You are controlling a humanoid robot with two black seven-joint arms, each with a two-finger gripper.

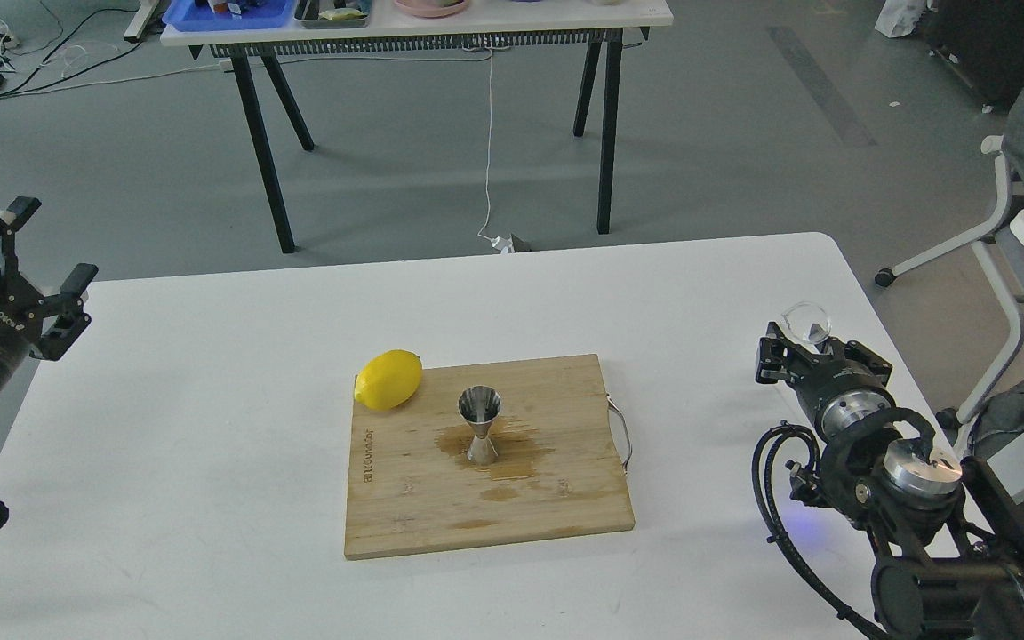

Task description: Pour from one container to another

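The steel jigger (480,425) stands upright in the middle of the bamboo cutting board (405,507), in a brown wet patch. My right gripper (810,342) is at the table's right edge, far from the board, shut on the small clear glass cup (807,321), which shows above its fingers. My left gripper (41,258) hangs open at the far left, above the table's left edge, with nothing between its fingers.
A yellow lemon (388,380) lies on the board's back left corner. The board has a metal handle (621,433) on its right side. Beyond the white table (192,427) stand another table (423,27) and a chair (1001,222).
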